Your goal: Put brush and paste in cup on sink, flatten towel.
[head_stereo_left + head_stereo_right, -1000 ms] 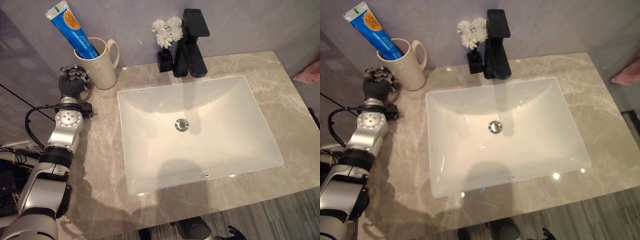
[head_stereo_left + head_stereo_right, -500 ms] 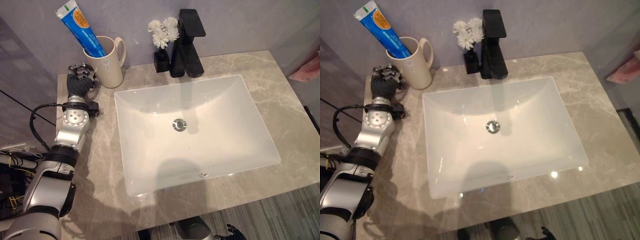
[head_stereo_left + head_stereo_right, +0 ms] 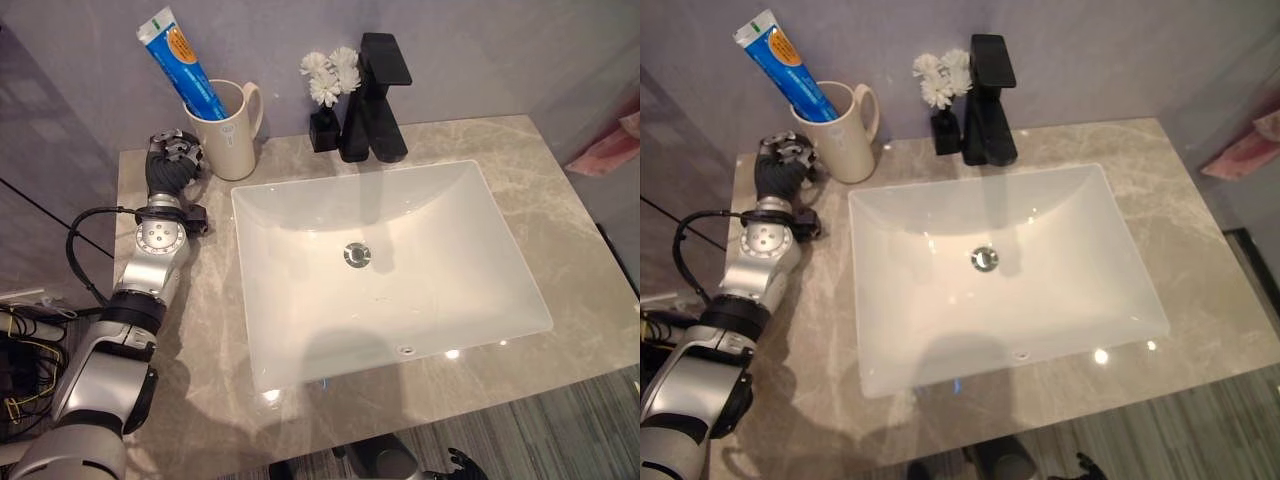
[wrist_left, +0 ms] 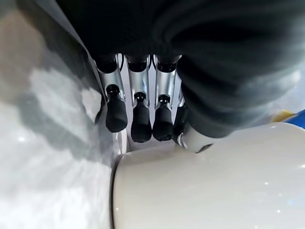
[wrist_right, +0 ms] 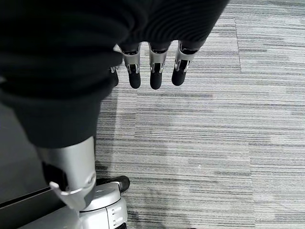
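Resting beside the cup (image 3: 229, 133) at upper left, the left hand (image 3: 170, 165) is grasping nothing, fingers relaxed. Paste (image 3: 184, 64) is standing inside; light, squashy, best pinched mid-tube.

Paste (image 3: 183, 63) in cup (image 3: 229, 135), left of faucet (image 3: 375, 97), behind sink (image 3: 480, 330); left hand (image 3: 170, 167) beside cup.

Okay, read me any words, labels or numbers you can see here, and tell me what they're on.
Toothpaste tube in the cup: print on an orange patch, too small and blurred to read.
Cup: a small mark on its side, unreadable.
Faucet, sink, countertop: none.
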Robot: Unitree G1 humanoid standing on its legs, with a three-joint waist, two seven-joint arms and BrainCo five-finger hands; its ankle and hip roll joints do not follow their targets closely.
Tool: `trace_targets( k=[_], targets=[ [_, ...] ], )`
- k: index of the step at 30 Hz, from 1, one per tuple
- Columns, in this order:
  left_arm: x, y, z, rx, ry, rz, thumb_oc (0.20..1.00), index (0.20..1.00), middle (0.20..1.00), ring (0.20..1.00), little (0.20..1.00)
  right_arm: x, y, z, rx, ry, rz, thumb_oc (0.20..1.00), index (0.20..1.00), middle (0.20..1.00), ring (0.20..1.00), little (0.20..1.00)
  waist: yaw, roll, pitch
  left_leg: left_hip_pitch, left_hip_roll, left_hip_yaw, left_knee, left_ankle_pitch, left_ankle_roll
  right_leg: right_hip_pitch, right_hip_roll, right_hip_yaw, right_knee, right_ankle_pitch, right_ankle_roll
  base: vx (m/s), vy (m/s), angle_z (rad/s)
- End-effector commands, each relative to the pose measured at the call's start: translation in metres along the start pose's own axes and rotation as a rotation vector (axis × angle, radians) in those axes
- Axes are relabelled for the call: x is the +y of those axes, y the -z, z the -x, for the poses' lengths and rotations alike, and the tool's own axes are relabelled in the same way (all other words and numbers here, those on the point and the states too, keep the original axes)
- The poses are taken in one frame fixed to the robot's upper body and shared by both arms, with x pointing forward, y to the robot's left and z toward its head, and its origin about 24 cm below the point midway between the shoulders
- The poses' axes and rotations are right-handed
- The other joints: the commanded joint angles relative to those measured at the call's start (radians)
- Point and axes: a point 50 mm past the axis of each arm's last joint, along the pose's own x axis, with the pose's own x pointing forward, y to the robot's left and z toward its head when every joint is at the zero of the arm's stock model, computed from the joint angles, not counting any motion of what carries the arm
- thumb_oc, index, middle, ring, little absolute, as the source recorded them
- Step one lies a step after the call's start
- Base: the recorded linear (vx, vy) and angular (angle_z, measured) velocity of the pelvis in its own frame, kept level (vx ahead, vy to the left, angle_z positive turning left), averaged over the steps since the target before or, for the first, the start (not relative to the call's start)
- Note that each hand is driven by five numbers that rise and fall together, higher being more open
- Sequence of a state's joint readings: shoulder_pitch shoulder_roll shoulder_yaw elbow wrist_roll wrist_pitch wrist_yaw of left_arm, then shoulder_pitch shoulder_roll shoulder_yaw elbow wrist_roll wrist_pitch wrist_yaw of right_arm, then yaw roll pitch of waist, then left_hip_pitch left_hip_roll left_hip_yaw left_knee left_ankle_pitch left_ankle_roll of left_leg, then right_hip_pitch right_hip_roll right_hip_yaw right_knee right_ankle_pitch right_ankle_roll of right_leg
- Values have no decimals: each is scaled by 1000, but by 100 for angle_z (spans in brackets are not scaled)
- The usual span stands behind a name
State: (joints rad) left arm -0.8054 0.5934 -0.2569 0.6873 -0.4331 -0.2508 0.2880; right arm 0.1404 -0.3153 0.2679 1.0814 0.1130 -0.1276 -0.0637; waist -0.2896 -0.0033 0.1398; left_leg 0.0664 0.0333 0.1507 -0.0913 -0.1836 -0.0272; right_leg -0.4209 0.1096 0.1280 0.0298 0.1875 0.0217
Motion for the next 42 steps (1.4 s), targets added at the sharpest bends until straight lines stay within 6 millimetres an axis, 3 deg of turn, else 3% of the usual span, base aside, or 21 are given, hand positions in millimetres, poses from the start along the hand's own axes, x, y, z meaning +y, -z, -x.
trace_targets(
  k=[1, 12, 22, 28, 42],
  targets=[
    [-3, 8, 4, 1, 1, 20, 200, 200, 200, 200, 200, -8, 13, 4, 28, 34, -3, 1000, 1000, 1000, 1000, 1000, -31, 18, -5, 119, 14, 18, 43, -32, -42, -98, -24, -8, 78, -11, 112, 0, 0, 0],
    [-9, 12, 7, 16, 33, 8, 200, 200, 200, 200, 200, -9, 15, 5, 32, 35, -2, 1000, 1000, 1000, 1000, 1000, -29, 20, -15, 135, 17, 12, 26, -29, -43, -96, -26, -20, 79, -12, 112, 0, 0, 0],
    [3, 24, 13, 40, -88, -121, 200, 200, 200, 200, 200, -4, 20, 5, 66, 38, 18, 1000, 1000, 1000, 1000, 1000, -10, 19, -26, 156, 17, -4, 12, -23, -44, -74, -45, -44, 79, -15, 113, 0, 0, 0],
    [14, 31, 42, 3, -101, -52, 200, 200, 200, 200, 200, -1, 20, 4, 85, 39, -10, 1000, 1000, 1000, 1000, 1000, 19, 20, -46, 179, 15, -37, 4, -13, -40, -26, -70, -64, 76, -20, 112, -5, 11, 7],
    [43, 46, 136, 31, 13, 126, 200, 200, 200, 200, 200, 8, 30, 4, 169, 31, -71, 1000, 1000, 1000, 1000, 1000, 110, 0, -78, 200, -3, -134, 6, -3, -11, 76, -136, -119, 62, -17, 119, -41, 33, 24]
  ],
)
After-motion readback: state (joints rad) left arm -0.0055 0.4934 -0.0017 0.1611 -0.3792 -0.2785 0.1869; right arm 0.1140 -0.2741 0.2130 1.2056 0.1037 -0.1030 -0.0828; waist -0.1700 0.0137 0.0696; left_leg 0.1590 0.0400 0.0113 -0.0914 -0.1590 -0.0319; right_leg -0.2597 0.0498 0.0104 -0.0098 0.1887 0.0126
